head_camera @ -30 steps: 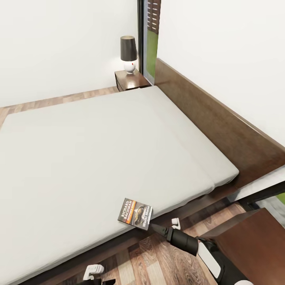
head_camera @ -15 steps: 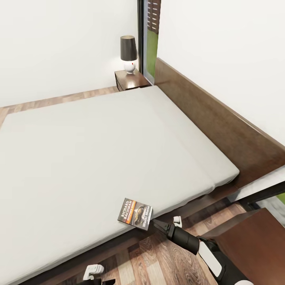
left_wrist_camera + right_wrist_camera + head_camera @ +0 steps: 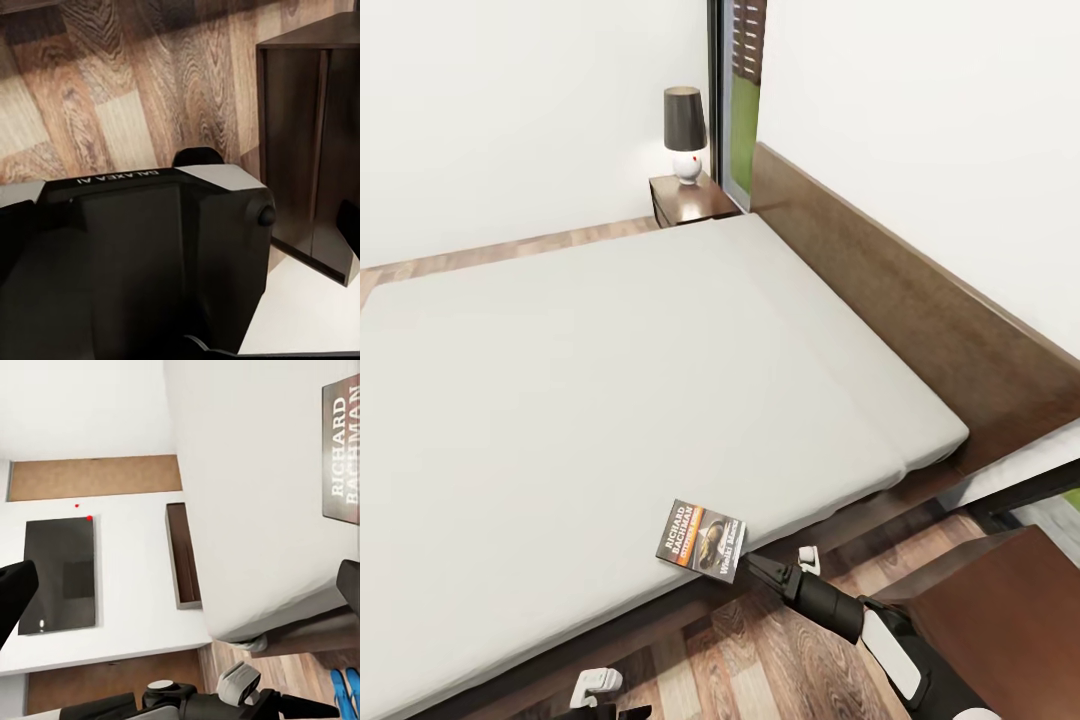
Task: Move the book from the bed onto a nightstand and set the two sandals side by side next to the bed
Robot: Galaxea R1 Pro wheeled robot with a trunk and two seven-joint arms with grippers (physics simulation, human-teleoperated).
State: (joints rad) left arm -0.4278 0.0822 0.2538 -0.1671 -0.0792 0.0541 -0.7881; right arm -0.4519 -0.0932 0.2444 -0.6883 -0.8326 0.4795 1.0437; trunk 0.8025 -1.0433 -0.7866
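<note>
book: thin dark-covered paperback book [image 3: 703,539] overhangs pale grey mattress [image 3: 610,380] edge
right gripper [image 3: 775,568]: fingers apart, beside it
risk: a nudge could tip it to the floor

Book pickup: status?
Right hand open, just short of the book. Book flat on the bed, at its near edge. Nothing between them.

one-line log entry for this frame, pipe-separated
phase: approaching book | book: flat on bed near edge | right gripper: open, beside book, no contact | left gripper: low over floor | far nightstand: lamp on top
</note>
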